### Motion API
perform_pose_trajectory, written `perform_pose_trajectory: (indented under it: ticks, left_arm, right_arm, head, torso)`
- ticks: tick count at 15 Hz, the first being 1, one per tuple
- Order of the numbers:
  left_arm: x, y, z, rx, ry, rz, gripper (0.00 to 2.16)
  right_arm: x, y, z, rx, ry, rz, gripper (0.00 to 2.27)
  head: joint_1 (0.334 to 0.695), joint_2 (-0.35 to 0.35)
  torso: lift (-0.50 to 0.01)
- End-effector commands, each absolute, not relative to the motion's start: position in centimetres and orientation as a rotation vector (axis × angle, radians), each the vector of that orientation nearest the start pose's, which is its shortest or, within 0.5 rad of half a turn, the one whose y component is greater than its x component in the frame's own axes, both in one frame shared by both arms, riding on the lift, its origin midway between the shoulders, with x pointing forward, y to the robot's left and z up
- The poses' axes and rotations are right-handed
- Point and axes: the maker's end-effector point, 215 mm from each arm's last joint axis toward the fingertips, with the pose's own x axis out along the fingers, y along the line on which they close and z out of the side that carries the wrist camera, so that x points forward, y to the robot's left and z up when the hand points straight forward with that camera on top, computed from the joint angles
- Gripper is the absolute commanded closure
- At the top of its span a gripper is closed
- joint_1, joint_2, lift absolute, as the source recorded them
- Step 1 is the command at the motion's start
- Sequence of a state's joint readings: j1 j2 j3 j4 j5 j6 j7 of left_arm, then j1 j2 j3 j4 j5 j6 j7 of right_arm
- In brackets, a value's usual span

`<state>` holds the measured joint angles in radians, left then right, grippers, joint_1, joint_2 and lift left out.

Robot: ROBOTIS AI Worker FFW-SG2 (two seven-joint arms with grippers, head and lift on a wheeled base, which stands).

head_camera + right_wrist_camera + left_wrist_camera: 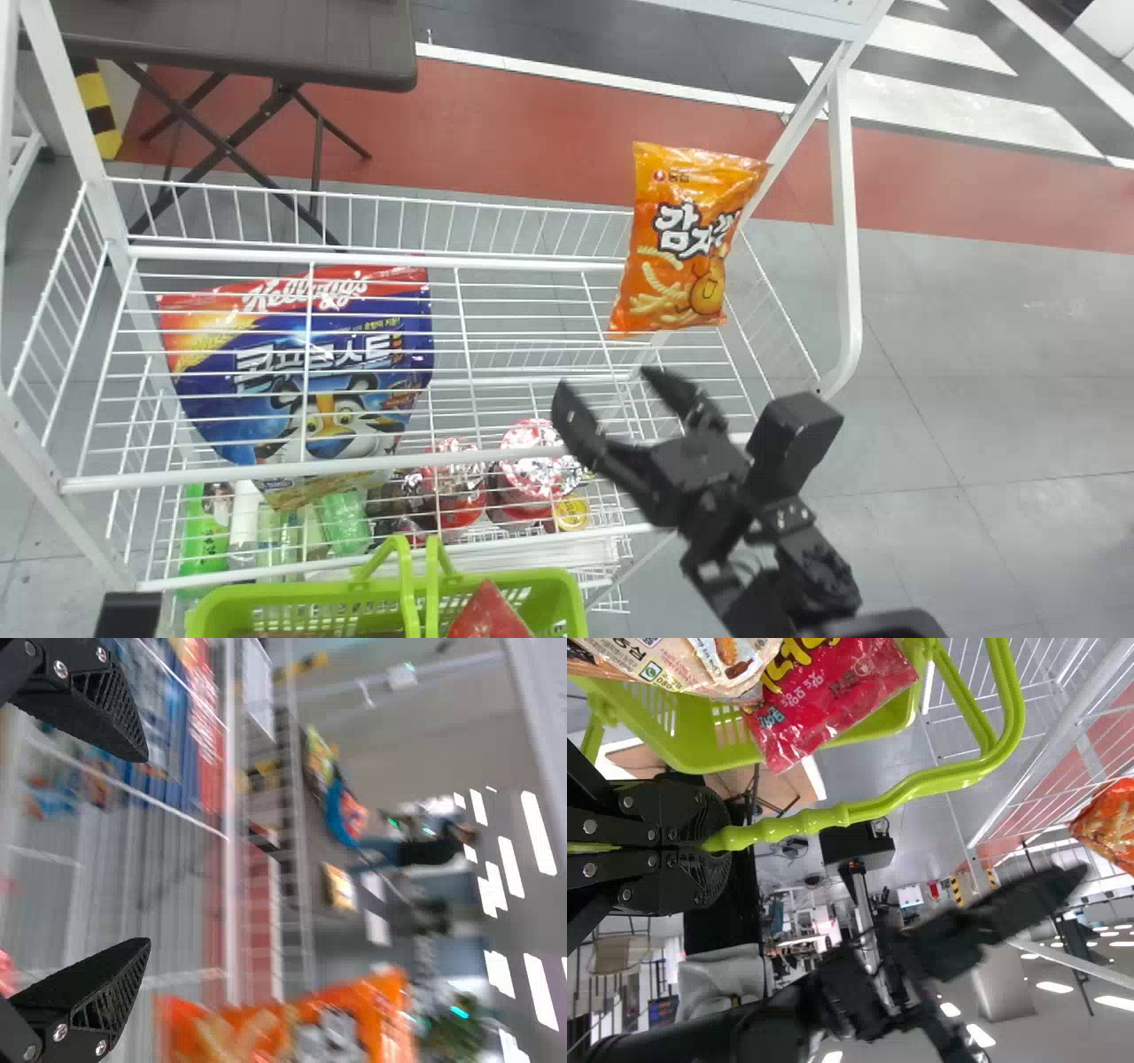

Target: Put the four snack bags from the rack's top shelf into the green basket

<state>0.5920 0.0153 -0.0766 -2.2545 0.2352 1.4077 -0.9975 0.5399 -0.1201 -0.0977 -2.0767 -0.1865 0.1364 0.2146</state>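
The orange snack bag (pixel 688 248) stands on the rack's top shelf (pixel 523 263), toward the right end; the right claw (pixel 609 381) is near it, wide apart and with nothing in it; the left claw (pixel 719 849) is closed tight on the green basket's handle (pixel 806 819). In the green basket (pixel 567 589) there is a red snack bag (pixel 489 614), and a tan bag (pixel 682 665) is beside it; a big blue cereal bag (pixel 310 381) shows through the white wires, and cups with shiny lids (pixel 532 470) sit lower down, beside some bottles (pixel 341 523).
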Motion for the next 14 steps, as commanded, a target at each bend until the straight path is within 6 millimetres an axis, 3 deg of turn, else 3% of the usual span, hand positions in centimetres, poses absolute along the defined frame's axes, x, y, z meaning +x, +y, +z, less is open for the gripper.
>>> perform_pose_trajectory:
  ticks: [1, 3, 4, 7, 9, 11, 12, 13, 14]
  left_arm:
    - [15.2, -2.2, -43.4, -0.805, 1.146, -1.096, 2.15]
    - [15.3, -2.0, -43.6, -0.805, 1.147, -1.092, 2.15]
    - [15.4, -1.8, -43.6, -0.805, 1.148, -1.087, 2.15]
    - [15.8, -1.3, -44.0, -0.805, 1.148, -1.075, 2.15]
    - [16.2, -1.3, -44.1, -0.805, 1.148, -1.073, 2.15]
    - [16.5, -1.4, -44.2, -0.804, 1.147, -1.074, 2.15]
    - [16.4, -1.4, -44.2, -0.801, 1.148, -1.074, 2.15]
    - [16.5, -1.4, -44.2, -0.800, 1.147, -1.073, 2.15]
    - [16.4, -1.3, -44.3, -0.802, 1.153, -1.069, 2.15]
  right_arm:
    - [48.3, -26.4, -36.3, 0.008, 0.087, 0.127, 0.05]
    - [52.1, -29.7, -36.8, -0.015, 0.072, 0.038, 0.06]
    - [53.7, -31.2, -36.1, -0.018, 0.032, 0.002, 0.06]
    - [57.0, -35.5, -36.2, -0.026, 0.024, -0.079, 0.06]
    - [58.4, -36.0, -36.7, -0.054, 0.042, -0.084, 0.06]
    - [59.4, -36.2, -39.2, -0.059, 0.136, -0.082, 0.08]
    - [59.6, -36.2, -40.3, -0.054, 0.165, -0.070, 0.30]
    - [59.6, -36.2, -40.6, -0.056, 0.173, -0.055, 0.85]
    - [59.1, -36.6, -41.0, -0.045, 0.182, -0.048, 1.91]
  head:
    - [0.695, -0.350]
    - [0.695, -0.350]
    - [0.695, -0.350]
    - [0.695, -0.350]
    - [0.695, -0.350]
    - [0.695, -0.350]
    - [0.695, -0.350]
    - [0.695, -0.350]
    - [0.695, -0.350]
  torso:
    - [0.000]
    - [0.000]
    - [0.000]
    - [0.000]
    - [0.000]
    - [0.000]
    - [0.000]
    - [0.000]
    - [0.000]
